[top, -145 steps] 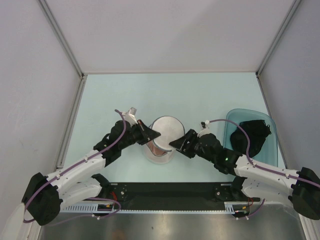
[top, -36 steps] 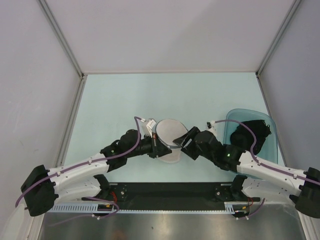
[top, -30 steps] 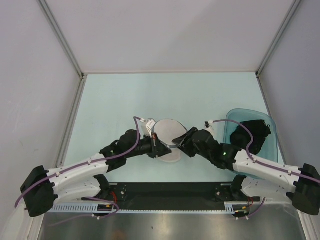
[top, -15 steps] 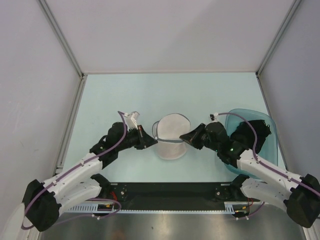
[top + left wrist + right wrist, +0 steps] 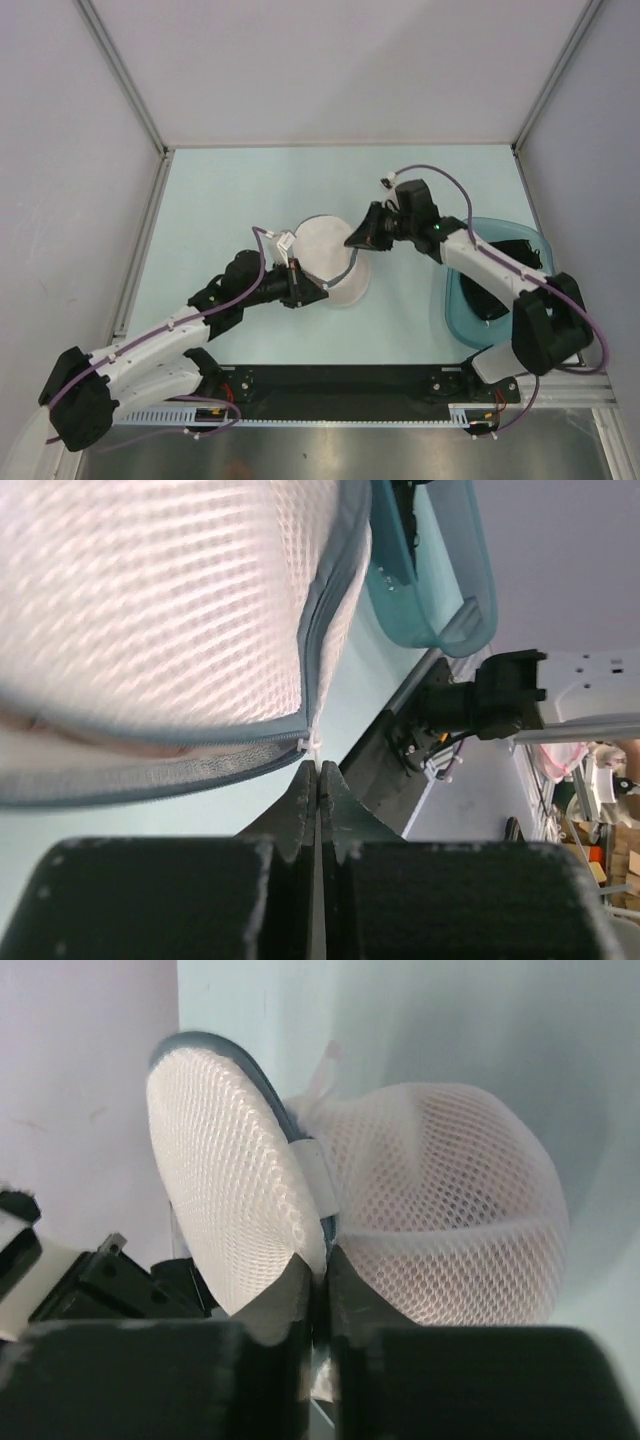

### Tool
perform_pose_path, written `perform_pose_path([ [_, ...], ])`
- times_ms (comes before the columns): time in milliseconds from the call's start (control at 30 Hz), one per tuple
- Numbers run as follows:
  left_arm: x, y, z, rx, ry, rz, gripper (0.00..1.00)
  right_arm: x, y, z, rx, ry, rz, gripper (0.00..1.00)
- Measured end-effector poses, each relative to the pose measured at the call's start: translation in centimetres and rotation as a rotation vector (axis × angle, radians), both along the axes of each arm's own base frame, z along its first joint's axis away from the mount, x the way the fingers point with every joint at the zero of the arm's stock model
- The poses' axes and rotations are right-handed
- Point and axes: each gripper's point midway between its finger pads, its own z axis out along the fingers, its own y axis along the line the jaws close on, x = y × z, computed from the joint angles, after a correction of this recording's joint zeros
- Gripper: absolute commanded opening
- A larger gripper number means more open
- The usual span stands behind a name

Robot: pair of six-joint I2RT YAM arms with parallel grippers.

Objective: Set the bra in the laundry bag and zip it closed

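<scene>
The laundry bag (image 5: 330, 262), a round white mesh pod with a dark zip round its rim, lies mid-table. My left gripper (image 5: 305, 290) is at its near side, shut on the small white zip pull (image 5: 318, 747), where the zip track (image 5: 150, 777) ends. My right gripper (image 5: 358, 238) reaches in from the far right and is shut on the bag's rim (image 5: 320, 1260) between the two domed halves. The bra is inside the bag. It shows only as a faint pink tint through the mesh (image 5: 470, 1280) and at the seam (image 5: 70, 735).
A translucent teal basin (image 5: 450, 305) stands right of the bag, with a black garment (image 5: 522, 258) in it, partly under my right arm. The basin's rim also shows in the left wrist view (image 5: 440, 590). The black rail of the arm bases runs along the near edge.
My right arm has swung from the bag's right side round to its far right rim. My left gripper has moved nearer, to the bag's near rim. The bag has shifted slightly.
</scene>
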Motion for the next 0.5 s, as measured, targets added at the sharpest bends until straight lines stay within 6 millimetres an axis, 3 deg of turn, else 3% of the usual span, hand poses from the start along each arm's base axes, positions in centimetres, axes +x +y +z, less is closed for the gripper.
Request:
perform_pose_path([
  [67, -0.5, -0.9, 0.5, -0.018, -0.015, -0.01, 0.0, 1.1, 1.0, 0.5, -0.027, 0.003, 0.045, 0.48],
  [200, -1.6, -2.3, 0.5, -0.042, 0.01, -0.038, 0.0, 3.9, 0.6, 0.5, -0.136, -0.041, 0.024, 0.74],
  [333, -1.7, -2.9, -0.1, -0.045, 0.046, -0.039, 0.0, 2.8, -2.9, -1.0, -0.257, -0.033, -0.072, 0.75],
  [433, -1.6, -3.1, -0.1, -0.053, 0.049, -0.037, 0.0, -0.3, -5.4, -1.8, -0.317, -0.015, -0.127, 0.75],
  [500, -1.5, -3.2, 0.0, -0.059, 0.046, -0.038, 0.0, -2.7, -5.7, -1.6, -0.312, -0.019, -0.138, 0.72],
])
